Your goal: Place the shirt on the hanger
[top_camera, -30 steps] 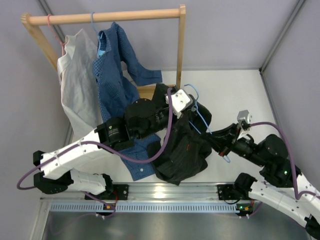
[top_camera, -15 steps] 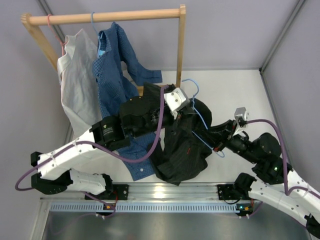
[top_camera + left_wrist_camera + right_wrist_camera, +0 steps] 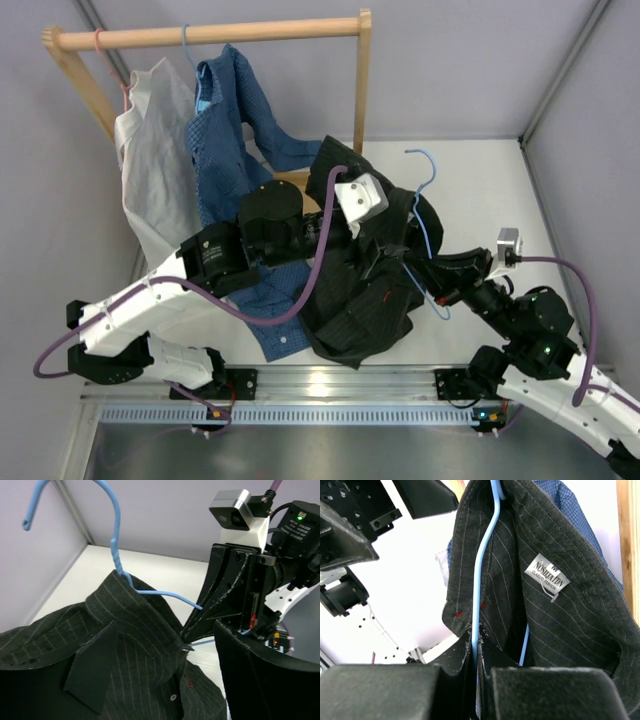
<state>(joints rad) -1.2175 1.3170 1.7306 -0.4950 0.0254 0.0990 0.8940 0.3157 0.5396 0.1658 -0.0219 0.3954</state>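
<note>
- Black shirt (image 3: 135, 650) drapes from hanger (image 3: 116, 555), hook above collar.
- Left wrist view: left gripper (image 3: 165, 630) fingers wide, flanking collar.
- Right wrist view alone: right gripper (image 3: 475, 652) clamps hanger rod outside shirt, near label (image 3: 547, 577).

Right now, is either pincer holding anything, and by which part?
The right pincer is shut on the hanger, pinching its thin frame rod beside the edge of the shirt, away from the hook. The left pincer stands open, gripping nothing.

Pale lilac walls (image 3: 480, 60) enclose a white tabletop (image 3: 470, 180) — a wooden garment rack (image 3: 362, 90) stands at back-left.
</note>
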